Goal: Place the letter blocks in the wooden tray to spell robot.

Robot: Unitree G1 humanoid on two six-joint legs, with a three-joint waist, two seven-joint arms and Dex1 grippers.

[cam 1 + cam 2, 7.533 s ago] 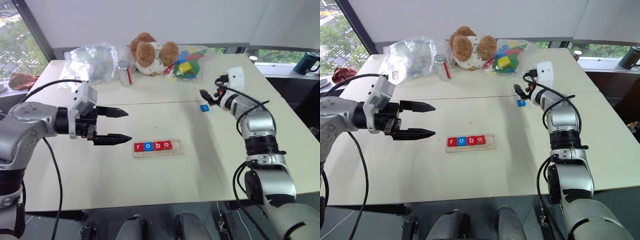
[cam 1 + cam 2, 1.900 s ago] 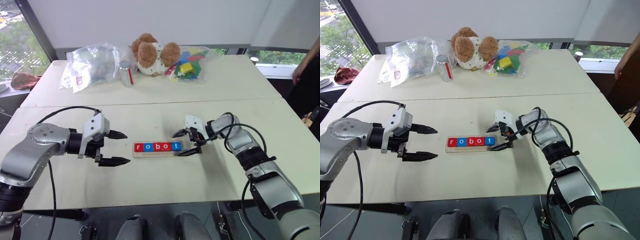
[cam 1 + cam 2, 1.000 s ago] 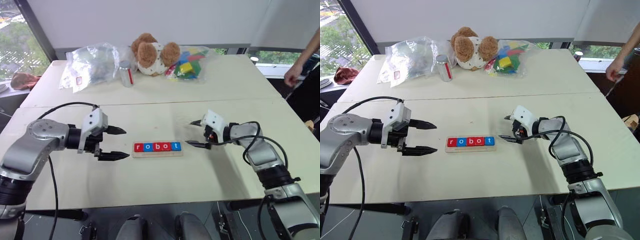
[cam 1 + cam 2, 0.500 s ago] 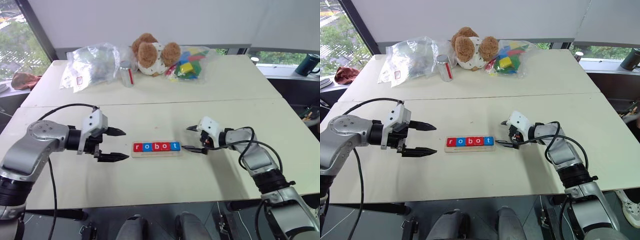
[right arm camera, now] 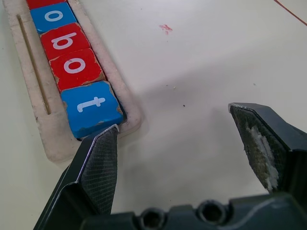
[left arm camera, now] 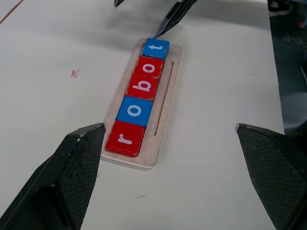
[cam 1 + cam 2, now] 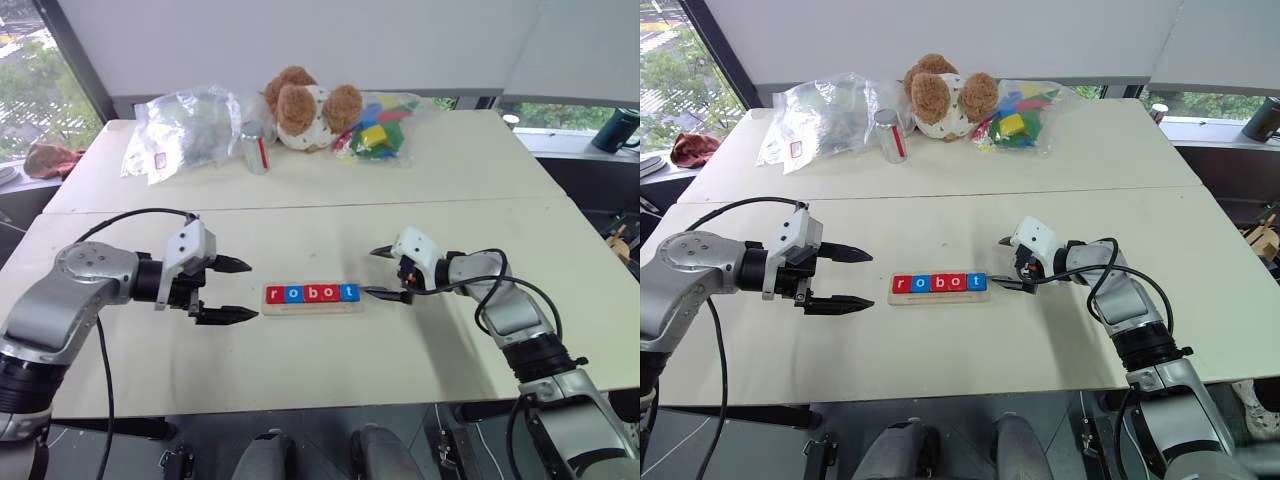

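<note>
Left gripper and right gripper, jaws apart.

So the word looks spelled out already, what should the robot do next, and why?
Probably just draw the right claw back from the wooden tray. All five letter blocks already lie in the slot reading r, o, b, o, t, and that claw is open and empty, one finger close beside the blue t block. The left claw hangs open and apart from the tray, so nothing seems left to place.
</note>
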